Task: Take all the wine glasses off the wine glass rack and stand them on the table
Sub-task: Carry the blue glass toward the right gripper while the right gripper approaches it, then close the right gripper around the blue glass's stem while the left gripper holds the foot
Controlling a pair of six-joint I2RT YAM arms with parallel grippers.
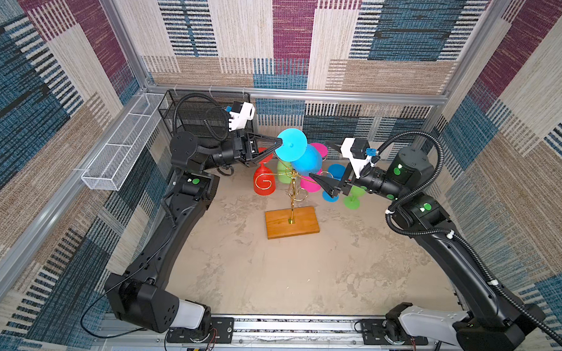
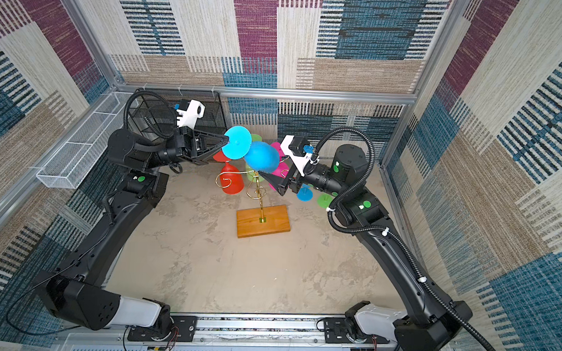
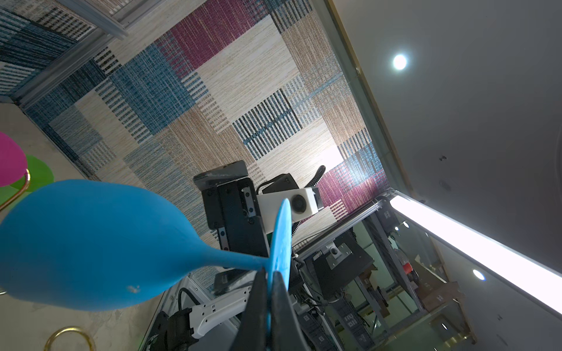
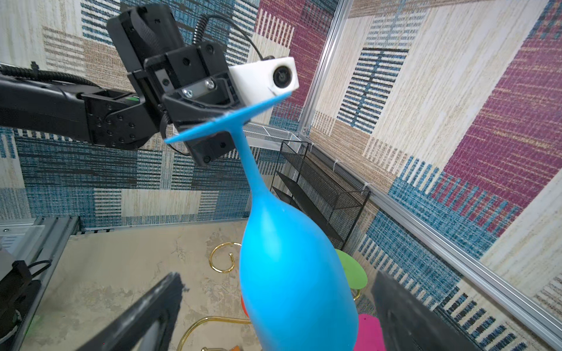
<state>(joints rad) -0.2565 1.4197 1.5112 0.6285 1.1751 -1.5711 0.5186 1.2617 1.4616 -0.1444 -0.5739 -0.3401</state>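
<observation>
A blue wine glass hangs tilted above the wine glass rack, a gold post with scroll arms on a wooden base. My left gripper is shut on the rim of the glass's flat foot. In the right wrist view the stem is free of any gold arm. My right gripper is open, one finger on each side of the blue bowl with gaps showing. The blue bowl fills the left side of the left wrist view.
Red, green and pink glasses hang on the rack's other arms. Blue and green glasses are behind the right gripper. A black mesh shelf and a white wire basket line the back left.
</observation>
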